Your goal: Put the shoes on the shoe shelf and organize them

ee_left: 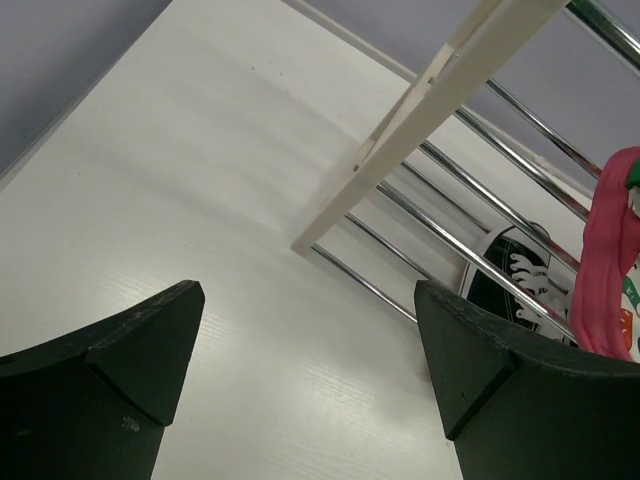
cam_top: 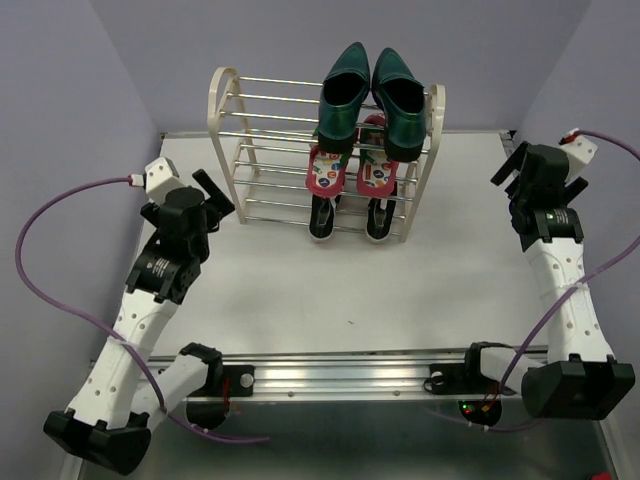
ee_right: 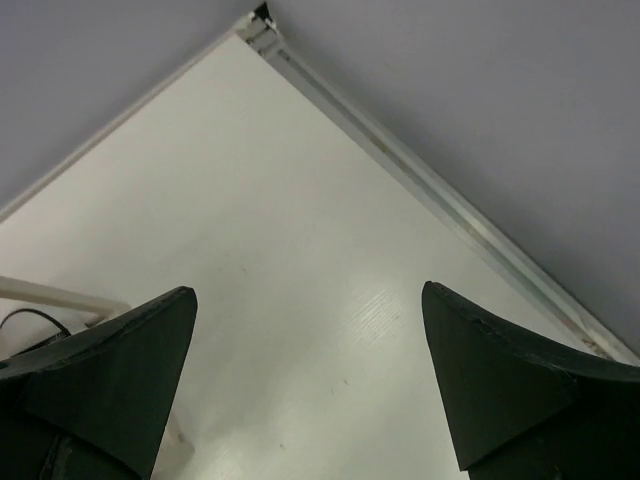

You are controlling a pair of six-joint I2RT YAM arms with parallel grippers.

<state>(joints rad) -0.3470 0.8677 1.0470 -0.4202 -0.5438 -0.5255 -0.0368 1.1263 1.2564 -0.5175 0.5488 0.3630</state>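
overhead gives the whole picture: the white table [cam_top: 330, 285], and toward its far side the cream shoe shelf [cam_top: 222, 100] with all three pairs on its right half, green loafers [cam_top: 345, 95] on the top rods with pointed toes to the back wall, red flip-flops [cam_top: 326, 170] slanted on the tier below, black sneakers [cam_top: 322, 218] lowest, at the front; only this view shows both arms, the left one bent up from its base to bring the left gripper [cam_top: 213, 200] near the shelf's front-left corner, the right one stretched along the table's right edge with the right gripper [cam_top: 538, 172] well apart from the shelf; the left wrist camera adds the close-up the top misses, a cream shelf leg and shiny rods running diagonally, one sneaker's white laces and a flip-flop's pink edge at far right; the right wrist camera sees mostly bare tabletop, the far corner rail and a sliver of shelf foot at lower left; both pairs of dark fingers [ee_left: 130, 370] are spread wide, nothing between them, touching nothing, hovering over the table
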